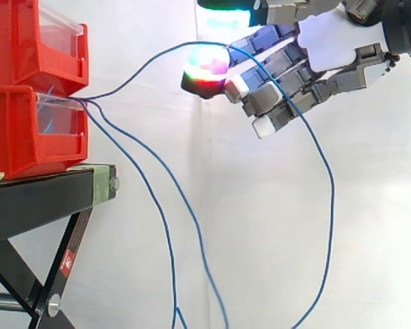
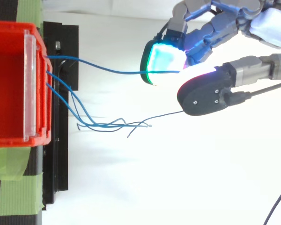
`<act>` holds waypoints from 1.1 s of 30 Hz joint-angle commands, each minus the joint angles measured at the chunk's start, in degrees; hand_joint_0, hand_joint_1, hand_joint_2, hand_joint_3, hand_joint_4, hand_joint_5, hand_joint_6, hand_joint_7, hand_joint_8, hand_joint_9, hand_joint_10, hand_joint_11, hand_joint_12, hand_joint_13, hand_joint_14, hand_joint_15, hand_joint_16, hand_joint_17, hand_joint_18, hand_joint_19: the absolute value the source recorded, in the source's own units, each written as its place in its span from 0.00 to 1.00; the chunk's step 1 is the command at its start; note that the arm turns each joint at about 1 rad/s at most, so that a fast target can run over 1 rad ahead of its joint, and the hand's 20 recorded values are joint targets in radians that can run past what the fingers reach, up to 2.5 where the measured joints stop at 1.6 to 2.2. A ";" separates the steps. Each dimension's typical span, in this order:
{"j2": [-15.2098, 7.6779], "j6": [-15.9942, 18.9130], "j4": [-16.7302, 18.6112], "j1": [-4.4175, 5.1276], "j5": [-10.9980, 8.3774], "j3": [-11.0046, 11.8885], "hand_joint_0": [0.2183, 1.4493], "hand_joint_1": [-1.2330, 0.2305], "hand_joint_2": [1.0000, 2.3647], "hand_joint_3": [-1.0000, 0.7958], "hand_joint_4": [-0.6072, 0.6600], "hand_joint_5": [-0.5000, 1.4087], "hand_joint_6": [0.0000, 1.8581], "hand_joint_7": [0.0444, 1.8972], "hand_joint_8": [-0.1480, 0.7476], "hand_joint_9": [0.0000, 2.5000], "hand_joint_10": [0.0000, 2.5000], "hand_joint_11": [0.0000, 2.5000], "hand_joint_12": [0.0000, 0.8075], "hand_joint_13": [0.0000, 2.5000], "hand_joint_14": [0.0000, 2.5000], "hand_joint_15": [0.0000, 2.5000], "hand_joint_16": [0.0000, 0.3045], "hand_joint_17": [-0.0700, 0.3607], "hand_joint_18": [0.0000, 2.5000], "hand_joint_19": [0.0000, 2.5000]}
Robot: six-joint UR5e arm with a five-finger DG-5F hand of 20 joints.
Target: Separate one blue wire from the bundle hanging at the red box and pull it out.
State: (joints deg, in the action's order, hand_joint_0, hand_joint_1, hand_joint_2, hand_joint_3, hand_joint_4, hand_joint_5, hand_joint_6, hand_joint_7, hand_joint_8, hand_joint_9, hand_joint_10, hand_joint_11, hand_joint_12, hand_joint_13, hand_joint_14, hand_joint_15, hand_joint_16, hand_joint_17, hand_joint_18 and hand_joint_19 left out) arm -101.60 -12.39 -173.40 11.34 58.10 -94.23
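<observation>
Far left: two stacked red plastic bins (image 1: 17, 137) sit on the black metal stand (image 1: 34, 200), with strips of green tape (image 2: 11, 161) on the stand beside the bin. A bundle of thin blue wires comes out at the clear front panel (image 1: 58, 122) of the lower bin. The loose blue wires (image 2: 100, 124) droop from that front and hang down past the stand's edge, well apart from the hand. One separated blue wire (image 2: 126, 73) leaves the same bin front, rises in a shallow arc to the right and reaches the robot hand (image 1: 322, 38), which sits high and well to the right of the bins. I read the fingers (image 2: 166, 63) as about half open, with this wire draped over them and a gap between a glowing pad and the thumb. Beyond the hand, its free length falls in a long loop before the white curtain.
</observation>
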 commanded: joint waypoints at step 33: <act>0.00 -0.18 -0.27 0.09 0.00 0.01 0.32 0.33 0.01 0.47 0.44 0.18 0.49 0.49 0.57 0.38 0.00 0.48 0.55 0.39 0.14 0.56 0.18 0.44 0.34 0.29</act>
State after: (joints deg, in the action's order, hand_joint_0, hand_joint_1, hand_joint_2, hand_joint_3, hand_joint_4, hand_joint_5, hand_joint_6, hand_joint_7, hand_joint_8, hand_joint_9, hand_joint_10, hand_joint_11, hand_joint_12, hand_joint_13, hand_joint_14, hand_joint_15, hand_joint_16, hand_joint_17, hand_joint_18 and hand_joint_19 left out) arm -101.60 -12.53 -173.67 11.39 58.10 -94.22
